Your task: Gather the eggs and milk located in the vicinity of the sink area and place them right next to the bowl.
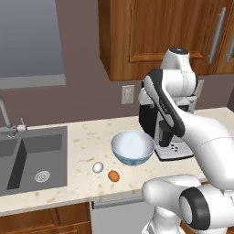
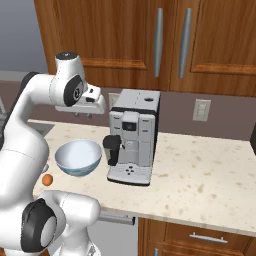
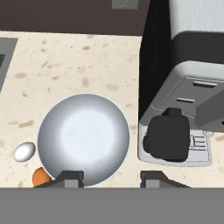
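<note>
End effector [image 3: 111, 177] hangs above the speckled beige worktop [image 1: 87, 137], over the gap between bowl and coffee machine; jaws open, gripping nothing. Wide round bowl, pale inside, blue-patterned outside [image 1: 132, 147], sits mid-worktop. Small white oval egg [image 1: 97, 167] is at the bowl's 8 o'clock in the left base view, near it but apart. Small orange-brown oval egg [image 1: 114, 175] is just beside the white one, at the bowl's 7 o'clock. Black and silver coffee machine [image 1: 170, 132] is at the bowl's 3 o'clock, close by. Dark grey recessed sink [image 1: 32, 160] with thin metal faucet [image 1: 6, 114] is at the bowl's 9 o'clock, well apart.
</note>
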